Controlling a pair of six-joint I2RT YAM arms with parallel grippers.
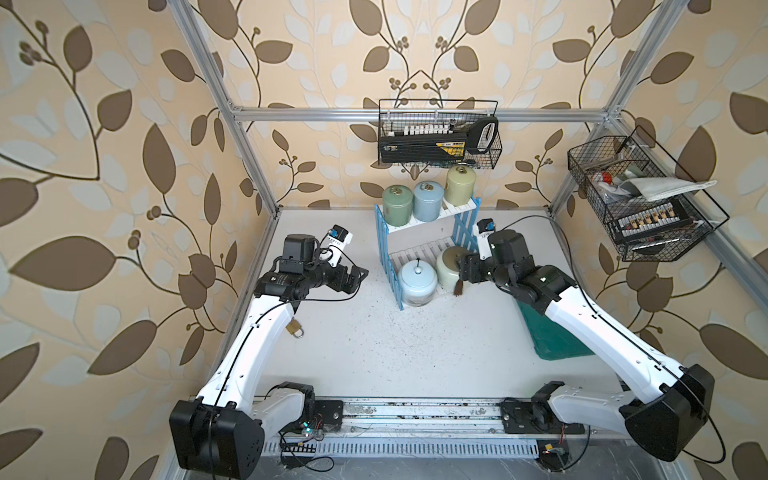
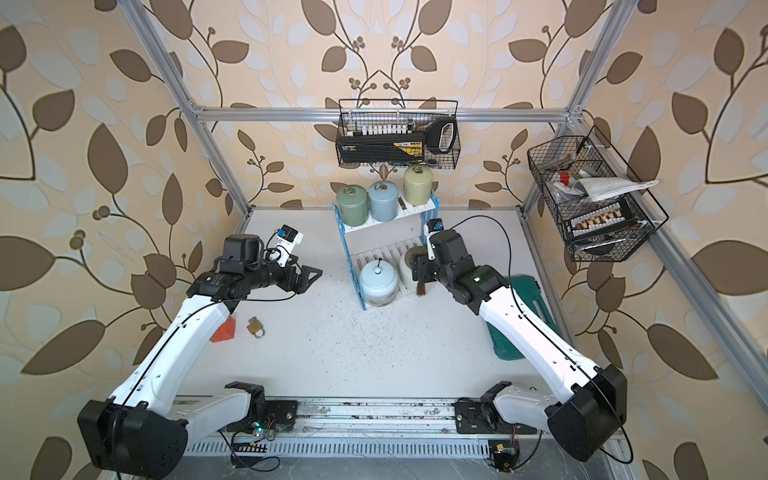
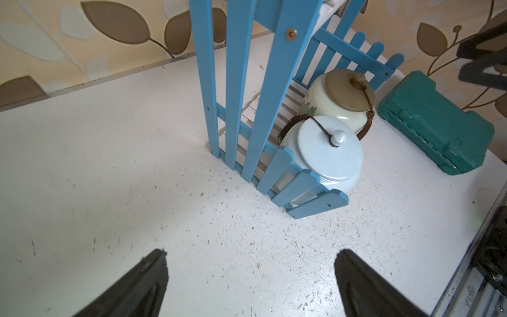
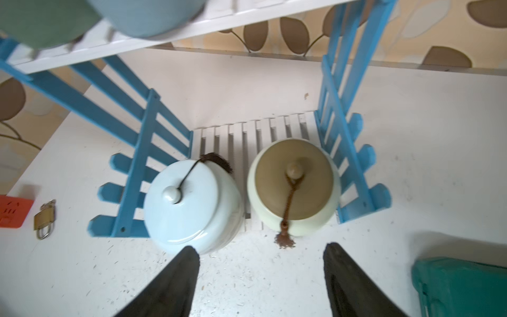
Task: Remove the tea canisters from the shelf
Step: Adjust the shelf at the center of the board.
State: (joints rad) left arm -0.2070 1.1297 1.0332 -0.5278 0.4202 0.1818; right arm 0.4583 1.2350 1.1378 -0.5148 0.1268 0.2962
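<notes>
You've got the right gripper (image 4: 262, 247) fingers apart and empty, just in front of the cream canister (image 4: 293, 189) at the front right corner of the shelf (image 4: 274, 129) lower board. Pale blue canister (image 4: 189, 208) is at the front left corner. Sage green canister (image 1: 397, 205), grey-blue canister (image 1: 427, 201) and yellow-green canister (image 1: 459, 185) line the top board. Left gripper (image 3: 252, 251) fingers are wide apart over the table (image 3: 109, 164).

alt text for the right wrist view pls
The open right gripper faces two lidded jars side by side on the lower tier of the shelf: a pale blue canister and a cream canister with a brown lid and tassel. A padlock lies nearby.
</notes>
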